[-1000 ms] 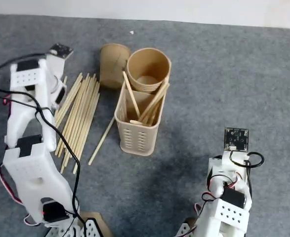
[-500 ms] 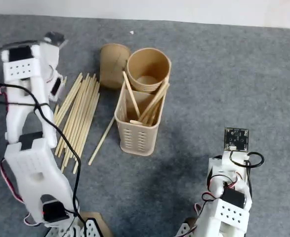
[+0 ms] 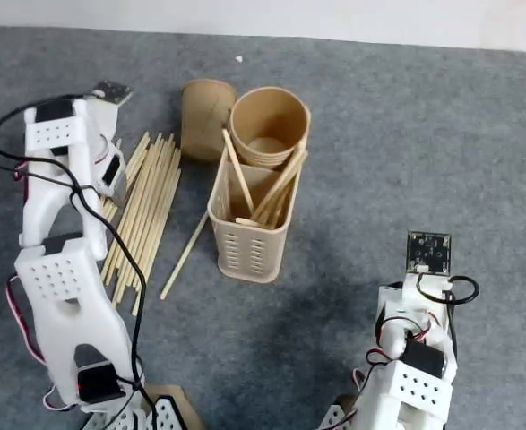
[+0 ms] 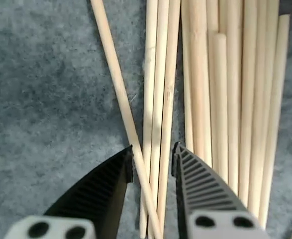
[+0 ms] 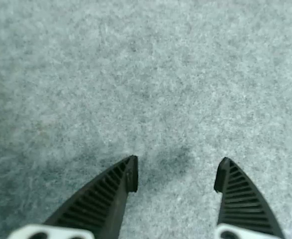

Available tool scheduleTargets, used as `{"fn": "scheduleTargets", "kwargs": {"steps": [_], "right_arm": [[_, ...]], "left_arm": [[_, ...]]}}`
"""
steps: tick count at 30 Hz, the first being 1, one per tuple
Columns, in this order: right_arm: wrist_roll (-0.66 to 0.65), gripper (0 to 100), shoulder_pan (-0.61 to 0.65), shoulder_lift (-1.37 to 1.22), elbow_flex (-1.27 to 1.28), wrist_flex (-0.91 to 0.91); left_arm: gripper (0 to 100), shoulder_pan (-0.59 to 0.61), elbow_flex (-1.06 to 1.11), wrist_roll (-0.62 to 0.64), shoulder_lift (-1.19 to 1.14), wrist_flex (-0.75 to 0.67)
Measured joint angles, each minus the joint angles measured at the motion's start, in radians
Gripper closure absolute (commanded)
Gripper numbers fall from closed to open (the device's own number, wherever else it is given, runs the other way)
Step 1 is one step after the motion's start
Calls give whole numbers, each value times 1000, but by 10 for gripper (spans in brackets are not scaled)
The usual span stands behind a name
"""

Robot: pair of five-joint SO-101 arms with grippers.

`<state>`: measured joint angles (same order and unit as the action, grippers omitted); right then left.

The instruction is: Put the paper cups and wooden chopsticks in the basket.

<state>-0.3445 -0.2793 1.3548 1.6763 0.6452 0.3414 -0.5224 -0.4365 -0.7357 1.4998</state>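
high view: loose wooden chopsticks lie under the left arm, just beside the basket, which holds stacked paper cups and more chopsticks; a lone cup lies alongside. left wrist view: left end effector, slightly open, straddles loose chopsticks running lengthwise between its jaws, none clamped. right wrist view: right end effector wide open, empty, over the desk

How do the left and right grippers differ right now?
Opening: left gripper is narrowly open, right gripper wide open. Between fingers: left gripper straddles a few chopsticks from the loose pile, right gripper has bare carpet. Shared: both point down, neither holds anything.
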Motion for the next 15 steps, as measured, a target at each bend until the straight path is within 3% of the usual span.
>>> {"fn": "scheduleTargets", "kwargs": {"steps": [6,15], "right_arm": [[0,738,0,0,0,0],[0,738,0,0,0,0]], "left_arm": [[844,0,2,0,-64,-32],[997,-6,2,2,-69,-34]]}}
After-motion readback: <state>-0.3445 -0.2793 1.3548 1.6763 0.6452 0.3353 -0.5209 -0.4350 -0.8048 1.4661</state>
